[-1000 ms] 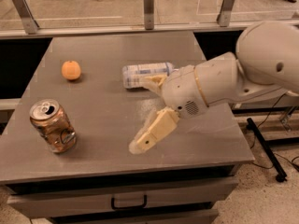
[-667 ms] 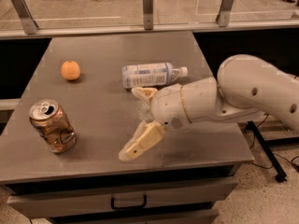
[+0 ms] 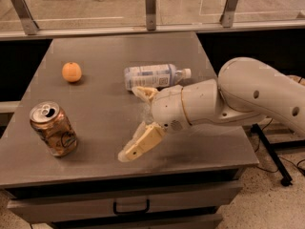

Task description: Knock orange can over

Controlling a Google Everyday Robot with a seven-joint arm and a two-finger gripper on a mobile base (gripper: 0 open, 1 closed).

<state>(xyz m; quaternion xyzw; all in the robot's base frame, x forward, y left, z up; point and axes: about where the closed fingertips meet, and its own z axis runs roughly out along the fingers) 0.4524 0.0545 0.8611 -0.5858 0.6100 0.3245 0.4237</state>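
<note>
The orange can (image 3: 53,129) stands upright near the front left corner of the grey table (image 3: 105,51), its silver top and pull tab facing up. My gripper (image 3: 130,123) is open, a little above the table to the right of the can, with a clear gap between them. One cream finger (image 3: 142,144) points toward the front left; the other finger (image 3: 143,93) lies close to the bottle. The white arm (image 3: 248,94) reaches in from the right.
A clear plastic bottle with a pale label (image 3: 155,75) lies on its side just behind the gripper. A small round orange fruit (image 3: 71,72) sits at the back left. A railing with metal posts (image 3: 150,6) runs behind the table. A drawer handle (image 3: 131,206) is below the front edge.
The arm and gripper have moved left across the table, closer to the can. The can, bottle and fruit have not moved.
</note>
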